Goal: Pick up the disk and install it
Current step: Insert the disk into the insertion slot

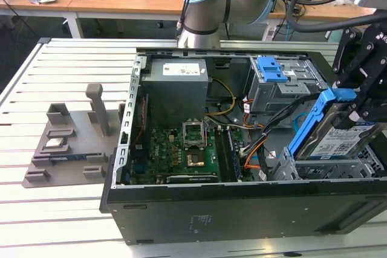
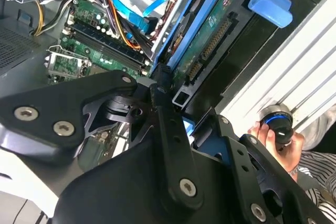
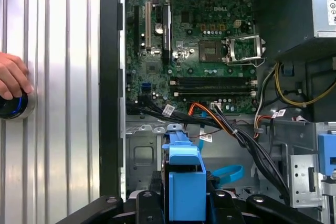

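The disk [image 1: 337,140] is a silver drive with a blue-and-white label in a blue carrier. It hangs tilted over the grey drive bay [image 1: 329,170] at the case's front corner on the exterior view's right, its low end down at the bay. My gripper [image 1: 366,106] is shut on the disk's raised end. The second wrist view shows the disk [image 2: 210,35] edge-on, green board side visible, with my gripper [image 2: 188,111] clamped on it. The first wrist view has the blue carrier [image 3: 184,174] between the black fingers [image 3: 152,184] of my gripper [image 3: 184,195].
The open computer case [image 1: 242,209] holds a motherboard [image 1: 181,149], a power supply [image 1: 178,83], loose cables [image 1: 257,149] and a grey cage with a blue latch [image 1: 272,69]. A grey fixture [image 1: 66,143] lies on the slatted table. A hand [image 3: 10,74] rests on a round knob [image 3: 13,107].
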`<state>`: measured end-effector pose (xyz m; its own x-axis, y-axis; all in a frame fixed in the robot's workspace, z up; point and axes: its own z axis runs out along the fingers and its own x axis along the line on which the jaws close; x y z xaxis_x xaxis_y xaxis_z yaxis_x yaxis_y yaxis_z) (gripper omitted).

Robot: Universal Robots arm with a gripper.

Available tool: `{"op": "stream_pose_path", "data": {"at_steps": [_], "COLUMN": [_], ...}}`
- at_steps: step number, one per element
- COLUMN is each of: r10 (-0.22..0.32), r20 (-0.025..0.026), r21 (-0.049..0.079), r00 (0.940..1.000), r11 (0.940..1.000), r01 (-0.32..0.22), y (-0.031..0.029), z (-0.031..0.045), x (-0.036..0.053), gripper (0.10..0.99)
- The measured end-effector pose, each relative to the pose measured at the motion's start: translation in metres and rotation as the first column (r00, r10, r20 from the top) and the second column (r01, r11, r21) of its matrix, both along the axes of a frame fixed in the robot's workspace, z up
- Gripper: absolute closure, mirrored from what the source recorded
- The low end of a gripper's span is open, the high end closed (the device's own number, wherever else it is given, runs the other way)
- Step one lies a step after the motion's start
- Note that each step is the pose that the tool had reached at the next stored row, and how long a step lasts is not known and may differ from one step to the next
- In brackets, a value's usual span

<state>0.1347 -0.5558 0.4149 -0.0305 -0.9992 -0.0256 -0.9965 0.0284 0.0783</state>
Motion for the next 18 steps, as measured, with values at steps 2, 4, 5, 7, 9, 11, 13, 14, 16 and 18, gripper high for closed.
{"op": "stream_pose_path", "data": {"at_steps": [2,4,5,7,9,11,13,14,16,18], "r10": [0.000,0.000,0.000,0.000,0.000,0.000,0.000,0.000,0.000,0.000], "r20": [0.0000,0.0000,0.0000,0.0000,0.0000,0.0000,0.0001,0.0001,0.0000,0.0000], "r21": [0.000,0.000,0.000,0.000,0.000,0.000,0.000,0.000,0.000,0.000], "r00": [1.0000,1.0000,1.0000,1.0000,1.0000,1.0000,1.0000,1.0000,1.0000,1.0000], "r11": [1.0000,1.0000,1.0000,1.0000,1.0000,1.0000,1.0000,1.0000,1.0000,1.0000], "r01": [0.000,0.000,0.000,0.000,0.000,0.000,0.000,0.000,0.000,0.000], "y": [0.0000,0.0000,0.0000,0.0000,0.0000,0.0000,0.0000,0.0000,0.0000,0.0000], "z": [-0.0051,-0.0131,-0.0157,-0.0165,-0.0167,-0.0168,-0.0168,-0.0169,-0.0171,-0.0171], "x": [0.0000,0.0000,0.0000,0.0000,0.0000,0.0000,0.0000,0.0000,0.0000,0.0000], "gripper": [0.722,0.722,0.722,0.722,0.722,0.722,0.722,0.710,0.643,0.659]}}
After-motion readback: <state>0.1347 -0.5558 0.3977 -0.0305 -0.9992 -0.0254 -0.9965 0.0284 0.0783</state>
